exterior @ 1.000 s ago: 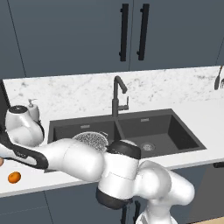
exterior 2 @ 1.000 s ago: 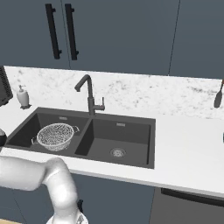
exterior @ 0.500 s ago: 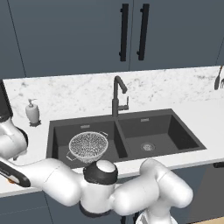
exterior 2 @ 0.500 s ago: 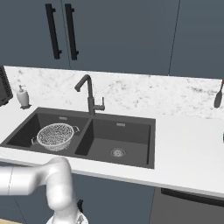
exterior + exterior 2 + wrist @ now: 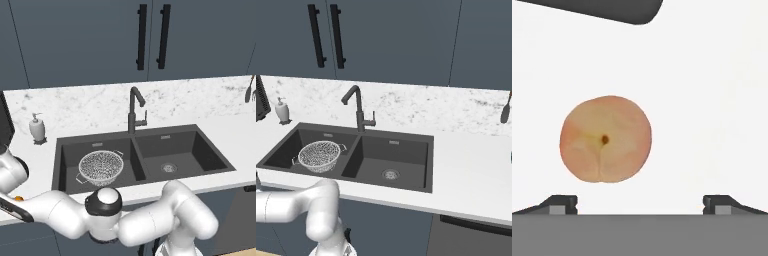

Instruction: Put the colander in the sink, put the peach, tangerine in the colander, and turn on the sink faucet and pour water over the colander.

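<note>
The counter [image 5: 210, 107] is white marble, running under dark cabinets. The sink [image 5: 210, 155] is set into it, dark grey, two basins, with a drain in the right one. The faucet [image 5: 134, 107] stands upright at the back, on the divider between the basins. No water is visible from its spout.

The colander [image 5: 101, 167] sits upright in the left basin, toward the front. Nothing shows inside it in either base view. Judgement: the first step is done, and the fruit steps are in hand.

A soap bottle [image 5: 36, 127] stands on the counter left of the sink, well apart from the colander. A small patch of orange [image 5: 18, 198] shows at the front left counter edge, just beside the arm. Which fruit it is cannot be told from there.

The arm folds low and swings far to the robot's left, its forearm crossing the front counter edge in the left base view.

The peach [image 5: 605, 138] lies on the bare white counter, seen from straight above in the hand view, stem dimple facing the camera. It is round, so no long axis matters.

The gripper [image 5: 640, 202] hangs over it with the jaws spread wide, nothing between them. The peach lies off toward the left fingertip [image 5: 562, 202] and ahead of both tips, not centred. Judgement: the next move calls for a sideways shift toward that side, then a descent.
</note>
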You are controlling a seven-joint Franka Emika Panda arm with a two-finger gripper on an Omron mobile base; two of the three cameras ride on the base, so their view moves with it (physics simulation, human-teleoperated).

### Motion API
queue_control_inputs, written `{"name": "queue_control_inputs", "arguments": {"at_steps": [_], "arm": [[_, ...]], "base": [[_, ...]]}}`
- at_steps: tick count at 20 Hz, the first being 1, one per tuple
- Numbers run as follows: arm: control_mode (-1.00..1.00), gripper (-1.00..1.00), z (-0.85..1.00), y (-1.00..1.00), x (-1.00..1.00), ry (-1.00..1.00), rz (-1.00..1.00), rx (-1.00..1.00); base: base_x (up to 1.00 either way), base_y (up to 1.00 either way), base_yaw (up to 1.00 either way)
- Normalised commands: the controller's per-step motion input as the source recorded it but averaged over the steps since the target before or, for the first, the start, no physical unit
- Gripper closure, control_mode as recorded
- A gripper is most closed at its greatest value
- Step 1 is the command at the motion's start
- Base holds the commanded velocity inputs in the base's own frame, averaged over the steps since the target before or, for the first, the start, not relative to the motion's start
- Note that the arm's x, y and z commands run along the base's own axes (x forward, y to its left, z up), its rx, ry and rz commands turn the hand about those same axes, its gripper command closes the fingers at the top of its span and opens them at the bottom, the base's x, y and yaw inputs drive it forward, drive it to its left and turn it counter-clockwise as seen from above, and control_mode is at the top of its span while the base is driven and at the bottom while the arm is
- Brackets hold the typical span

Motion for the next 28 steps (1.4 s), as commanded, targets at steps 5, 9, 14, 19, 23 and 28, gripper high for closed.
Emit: {"name": "queue_control_inputs", "arguments": {"at_steps": [5, 9, 14, 19, 23, 28], "arm": [[-1.0, -1.0, -0.27, 0.55, 0.21, -0.17, 0.01, 0.0], [-1.0, -1.0, -0.26, 0.3, 0.23, -0.19, 0.01, 0.02], [-1.0, 1.0, -0.27, 0.11, 0.26, -0.24, 0.0, 0.04], [-1.0, 1.0, -0.21, -0.49, -0.07, -0.28, -0.13, 0.23], [-1.0, 1.0, -0.09, -0.94, -0.28, -0.36, -0.31, 0.43], [-1.0, 1.0, -0.15, -0.87, 0.02, -0.36, -0.45, 0.47]], "base": [[0.0, 0.0, 0.0], [0.0, 0.0, 0.0], [0.0, 0.0, 0.0], [0.0, 0.0, 0.0], [0.0, 0.0, 0.0], [0.0, 0.0, 0.0]]}}
